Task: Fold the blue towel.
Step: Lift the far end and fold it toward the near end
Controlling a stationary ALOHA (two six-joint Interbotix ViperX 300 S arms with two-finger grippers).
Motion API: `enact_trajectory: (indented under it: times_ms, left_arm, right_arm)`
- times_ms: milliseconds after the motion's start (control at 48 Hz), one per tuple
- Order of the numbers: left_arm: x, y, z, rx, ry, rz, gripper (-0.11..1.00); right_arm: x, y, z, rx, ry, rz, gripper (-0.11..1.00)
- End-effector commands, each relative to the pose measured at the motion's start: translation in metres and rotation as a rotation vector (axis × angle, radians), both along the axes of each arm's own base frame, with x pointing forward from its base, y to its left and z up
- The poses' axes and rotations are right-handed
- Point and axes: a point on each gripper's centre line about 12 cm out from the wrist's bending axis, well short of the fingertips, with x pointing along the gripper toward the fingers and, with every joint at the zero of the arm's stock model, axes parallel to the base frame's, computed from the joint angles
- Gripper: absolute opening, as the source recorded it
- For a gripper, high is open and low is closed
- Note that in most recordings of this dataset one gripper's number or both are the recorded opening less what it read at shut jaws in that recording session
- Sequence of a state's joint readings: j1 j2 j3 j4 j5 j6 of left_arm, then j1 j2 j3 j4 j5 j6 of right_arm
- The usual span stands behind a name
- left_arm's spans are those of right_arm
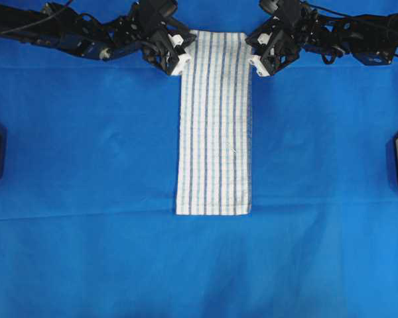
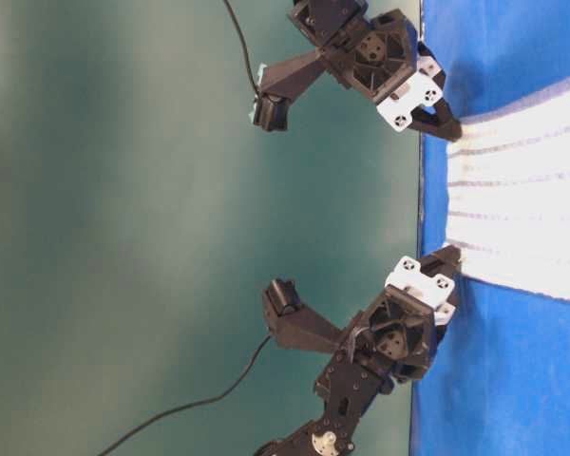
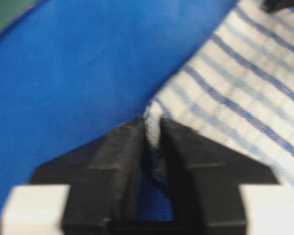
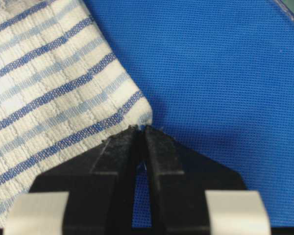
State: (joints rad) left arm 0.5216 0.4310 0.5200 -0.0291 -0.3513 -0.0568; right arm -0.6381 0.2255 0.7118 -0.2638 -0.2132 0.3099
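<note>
The left pincer is squeezed shut on one far corner of the blue towel, with a little bit of cloth pinched between its black fingers. The right pincer is closed too, and its tips meet right at the other far corner; it looks like it holds just the very edge.

The towel lies flat in a long strip down the middle of the worktop, running from the two pincers toward the near side. It is white with thin dark and light blue lines. It looks soft, thin and light, so it should bend easily and hang down when lifted. The corners are the best places to hold it, so the cloth stays spread out.

A big plain blue cloth covers the worktop under the towel. In the table-level view, a dull green wall stands behind the arms.
</note>
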Motion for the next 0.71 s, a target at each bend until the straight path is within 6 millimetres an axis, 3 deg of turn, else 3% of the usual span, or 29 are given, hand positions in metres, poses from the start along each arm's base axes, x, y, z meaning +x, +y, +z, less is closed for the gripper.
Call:
enact_trajectory:
  times_ms: [0, 312, 687]
  left_arm:
    - [0.005, -0.005, 0.004, 0.011, -0.002, -0.02, 0.09]
    - [0.005, -0.005, 0.007, 0.015, -0.005, -0.022, 0.05]
    - [0.004, -0.003, 0.052, 0.066, -0.066, -0.026, 0.05]
  right_arm:
    - [0.005, -0.001, 0.009, -0.019, -0.025, 0.008, 0.06]
    - [0.007, 0.002, 0.009, -0.016, -0.03, 0.012, 0.06]
    - [0.006, 0.003, 0.039, -0.045, -0.084, 0.001, 0.06]
